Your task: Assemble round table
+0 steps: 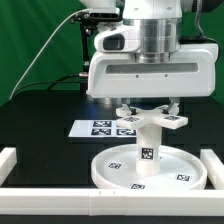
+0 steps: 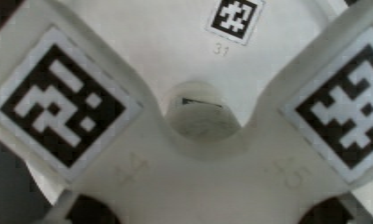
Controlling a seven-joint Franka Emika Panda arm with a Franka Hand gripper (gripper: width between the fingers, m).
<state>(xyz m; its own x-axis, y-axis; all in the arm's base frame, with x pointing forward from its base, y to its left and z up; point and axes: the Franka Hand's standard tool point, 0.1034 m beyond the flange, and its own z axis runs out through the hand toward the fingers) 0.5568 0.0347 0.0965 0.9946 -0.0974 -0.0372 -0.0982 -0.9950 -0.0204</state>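
Note:
The large round rimmed disc (image 1: 115, 172) lies flat on the black table near the front. The short cylindrical leg (image 1: 147, 158) stands upright on its middle, with a tag on its side. The small cross-shaped base (image 1: 152, 119) sits on top of the leg. My gripper (image 1: 148, 107) is straight above it, fingers down on either side, closing on the base. In the wrist view the base (image 2: 183, 165) fills the picture, with the leg showing between its tagged arms. Only the dark fingertips (image 2: 73, 208) show at the picture's edge.
The marker board (image 1: 98, 127) lies on the table behind the disc. White border rails run along the exterior view's left (image 1: 10, 160), front (image 1: 60, 192) and right (image 1: 212, 165). A white cable hangs at the back.

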